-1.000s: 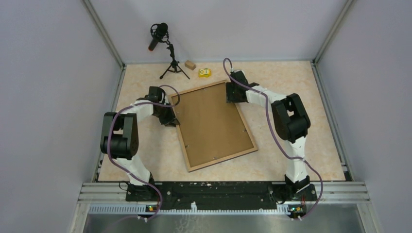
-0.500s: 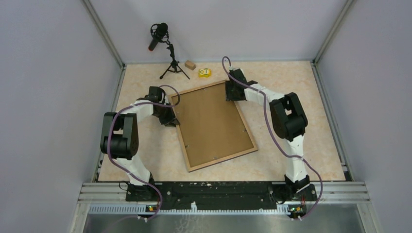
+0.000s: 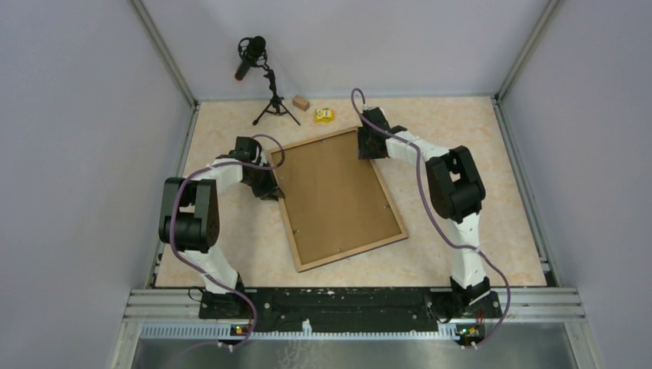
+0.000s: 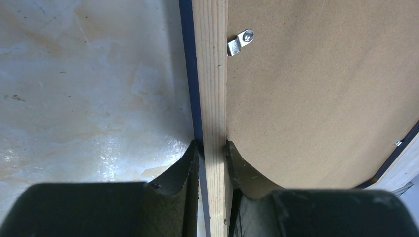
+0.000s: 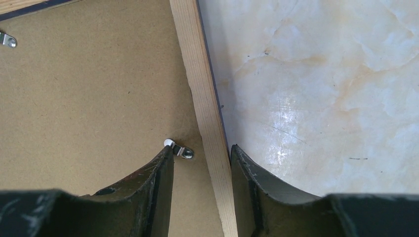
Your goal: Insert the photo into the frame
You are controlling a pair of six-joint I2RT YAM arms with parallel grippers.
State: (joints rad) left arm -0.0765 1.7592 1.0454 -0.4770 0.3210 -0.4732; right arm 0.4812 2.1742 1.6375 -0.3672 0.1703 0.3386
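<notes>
The frame (image 3: pixel 354 250) lies face down on the table, light wood rim up, with a plain brown backing board (image 3: pixel 334 196) filling its opening. The photo is hidden. My left gripper (image 3: pixel 269 187) is at the frame's left rim. In the left wrist view it (image 4: pixel 211 145) is shut on the wood rim (image 4: pixel 210 74), one finger outside and one on the board side. My right gripper (image 3: pixel 367 150) is at the far right corner. In the right wrist view it (image 5: pixel 201 147) is open and straddles the rim (image 5: pixel 197 84). Its inner fingertip touches a small metal clip (image 5: pixel 180 149).
A microphone on a tripod (image 3: pixel 261 77), a small wooden block (image 3: pixel 301 102) and a yellow object (image 3: pixel 324 114) stand near the far wall. Another metal clip (image 4: pixel 241 41) sits on the board by the left rim. Grey walls enclose the table.
The right gripper's jaws have narrowed around the rim and its wrist has shifted slightly. The left gripper and the frame have not moved.
</notes>
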